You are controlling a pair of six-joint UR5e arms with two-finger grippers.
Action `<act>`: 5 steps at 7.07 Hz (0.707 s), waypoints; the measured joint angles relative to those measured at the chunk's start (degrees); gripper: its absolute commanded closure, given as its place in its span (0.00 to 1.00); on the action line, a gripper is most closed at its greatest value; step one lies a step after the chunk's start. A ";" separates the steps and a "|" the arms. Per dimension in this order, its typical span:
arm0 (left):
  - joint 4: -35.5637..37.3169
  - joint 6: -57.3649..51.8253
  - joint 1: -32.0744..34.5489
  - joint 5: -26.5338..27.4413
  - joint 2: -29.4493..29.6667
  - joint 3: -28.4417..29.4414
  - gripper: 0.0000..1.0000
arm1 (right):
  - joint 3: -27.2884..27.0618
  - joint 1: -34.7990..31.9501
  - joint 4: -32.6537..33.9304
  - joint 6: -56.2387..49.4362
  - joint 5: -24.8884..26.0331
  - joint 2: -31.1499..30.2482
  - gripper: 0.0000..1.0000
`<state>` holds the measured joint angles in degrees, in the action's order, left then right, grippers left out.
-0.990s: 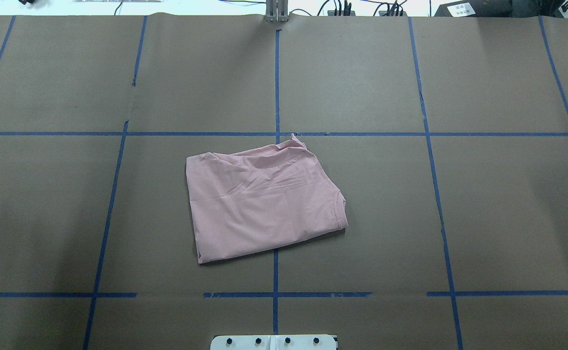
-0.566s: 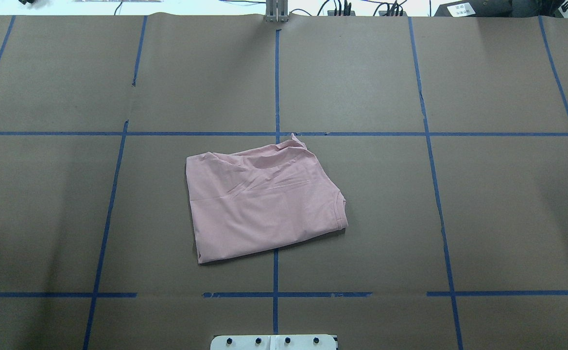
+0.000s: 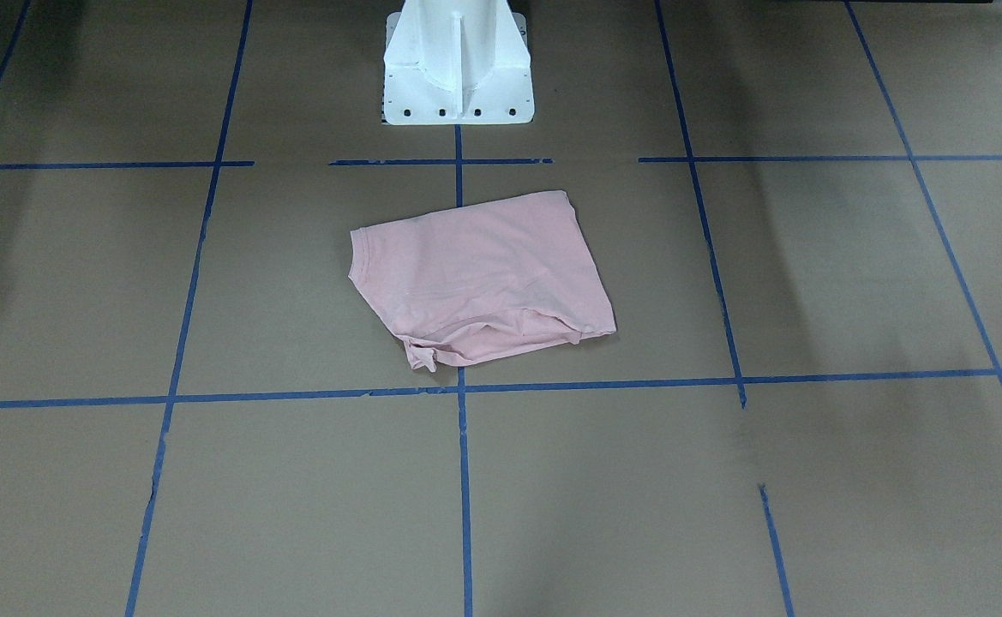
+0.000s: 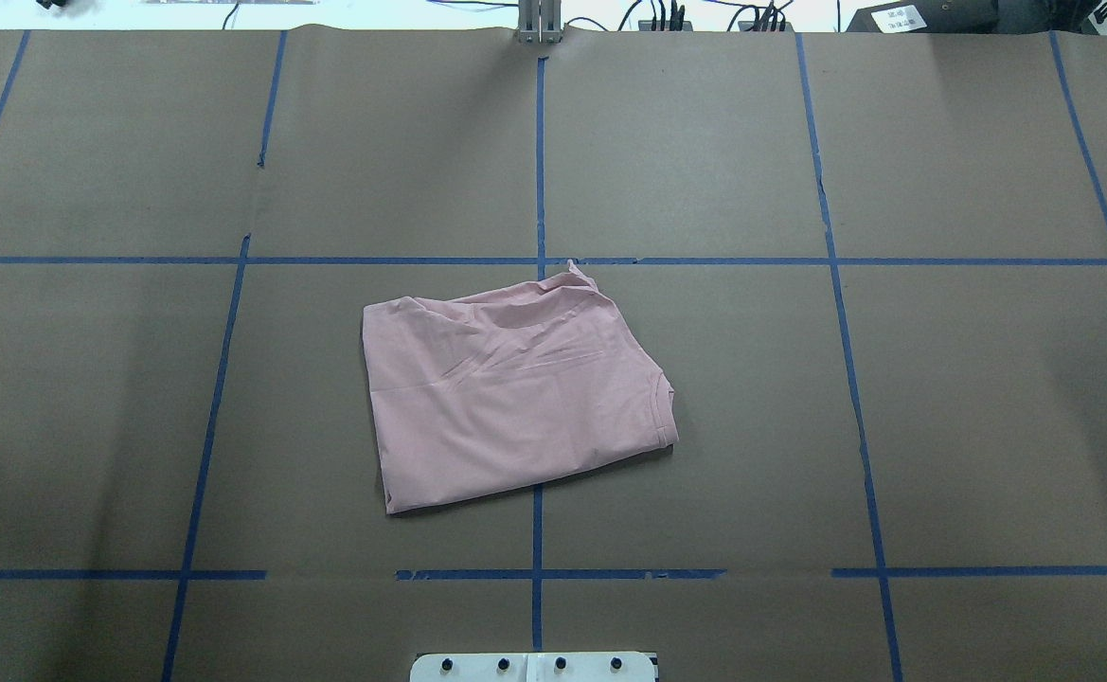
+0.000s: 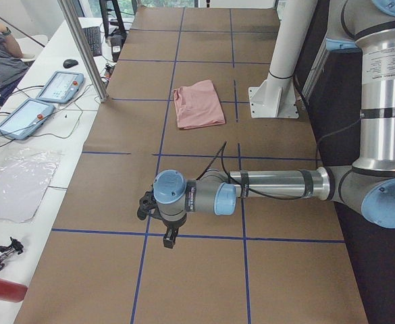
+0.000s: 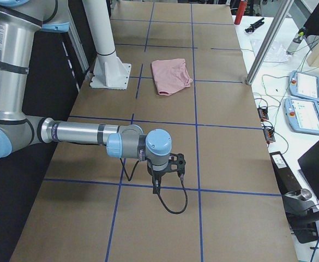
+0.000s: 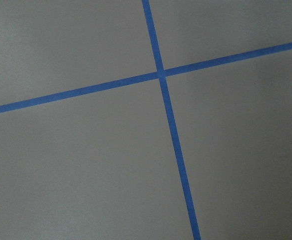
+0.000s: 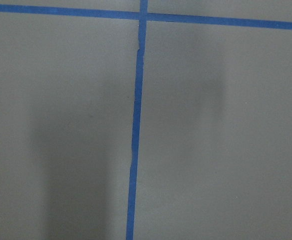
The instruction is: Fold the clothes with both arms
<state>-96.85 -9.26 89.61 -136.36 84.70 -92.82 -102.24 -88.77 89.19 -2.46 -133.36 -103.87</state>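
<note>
T-shirt (image 4: 515, 393) lies mid-tabletop (image 4: 941, 398), well apart from left claw (image 5: 168, 237) & right claw (image 6: 156, 184); claw opening: can't tell. Shirt pale pink, folded, creased.

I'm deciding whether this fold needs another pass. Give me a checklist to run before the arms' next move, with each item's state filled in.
1. T-shirt lies folded in a compact block on the table: ok.
2. Its far edge lies flat: not ok; it is rumpled, with a corner poking out.
3. Left gripper is apart from the shirt, over bare paper: ok.
4. Right gripper is apart from the shirt, over bare paper: ok.
5. Both grippers are open: cannot tell; they show in the side views only.
</note>
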 measured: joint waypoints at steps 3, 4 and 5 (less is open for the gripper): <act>-0.22 -0.12 0.11 0.01 -0.04 -0.67 0.00 | -0.09 0.00 -0.09 -0.02 0.07 0.14 0.00; -0.25 -0.18 0.10 0.04 -0.08 -0.49 0.00 | -0.09 0.00 -0.15 -0.06 0.02 0.15 0.00; -0.26 -0.24 0.10 0.09 -0.25 -0.45 0.00 | -0.14 0.00 -0.20 -0.08 -0.05 0.16 0.00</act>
<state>-97.11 -9.50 89.71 -136.27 84.45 -93.27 -102.38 -88.77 88.99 -2.54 -133.41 -103.71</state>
